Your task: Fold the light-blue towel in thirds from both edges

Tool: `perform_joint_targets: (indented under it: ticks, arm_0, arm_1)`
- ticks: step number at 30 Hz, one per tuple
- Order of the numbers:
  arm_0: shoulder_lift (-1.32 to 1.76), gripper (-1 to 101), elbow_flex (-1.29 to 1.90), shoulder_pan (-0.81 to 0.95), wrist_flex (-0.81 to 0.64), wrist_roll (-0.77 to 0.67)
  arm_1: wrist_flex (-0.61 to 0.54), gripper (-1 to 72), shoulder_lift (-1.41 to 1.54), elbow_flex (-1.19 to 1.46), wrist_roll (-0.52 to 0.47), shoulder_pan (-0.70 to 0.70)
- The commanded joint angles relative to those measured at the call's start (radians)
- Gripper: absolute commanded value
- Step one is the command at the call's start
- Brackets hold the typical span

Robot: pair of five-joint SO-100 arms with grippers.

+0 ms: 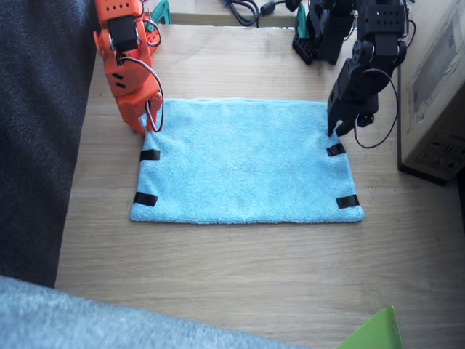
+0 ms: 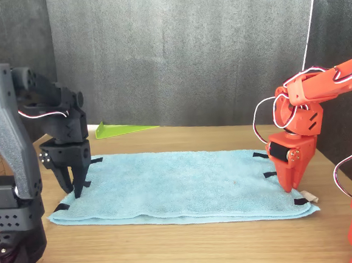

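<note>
The light-blue towel (image 1: pixel 243 163) (image 2: pixel 180 183) lies flat and doubled over on the wooden table (image 1: pixel 240 276). Black tape strips (image 1: pixel 150 154) (image 1: pixel 336 150) mark its two short edges. A small white tag (image 2: pixel 312 199) pokes out at one corner. My right gripper (image 1: pixel 145 129) (image 2: pixel 289 186), orange, points down with its jaws together at the far corner of one short edge, apparently pinching the cloth there. My left gripper (image 1: pixel 338 131) (image 2: pixel 74 188), black, stands slightly open over the far part of the other short edge, tips at the cloth.
A cardboard box (image 1: pixel 436 87) stands close beside the left arm. Dark fabric (image 1: pixel 36 131) runs along the table's side by the right arm, and grey-blue fabric (image 1: pixel 87 320) along the near edge. A green sheet (image 1: pixel 374 334) (image 2: pixel 124 129) lies at a corner. Cables (image 1: pixel 243 9) lie at the back.
</note>
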Motion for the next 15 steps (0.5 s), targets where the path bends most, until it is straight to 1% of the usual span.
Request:
perform_joint_targets:
  ticks: [1, 6, 10, 15]
  arm_0:
    - [0.023, 0, 0.015, 0.015, 0.011, 0.005]
    - [0.032, 0, 0.023, 0.014, 0.006, 0.005]
    - [0.038, 0, 0.029, 0.012, 0.003, 0.008]
    - [0.041, 0, 0.032, 0.011, 0.000, 0.009]
  arm_1:
    - [0.020, 0.2, 0.023, 0.015, 0.018, 0.000]
    - [0.067, 0.1, 0.103, 0.009, 0.017, 0.011]
    - [0.135, 0.1, 0.137, -0.044, 0.014, 0.012]
    - [0.213, 0.1, 0.158, -0.127, 0.009, 0.051]
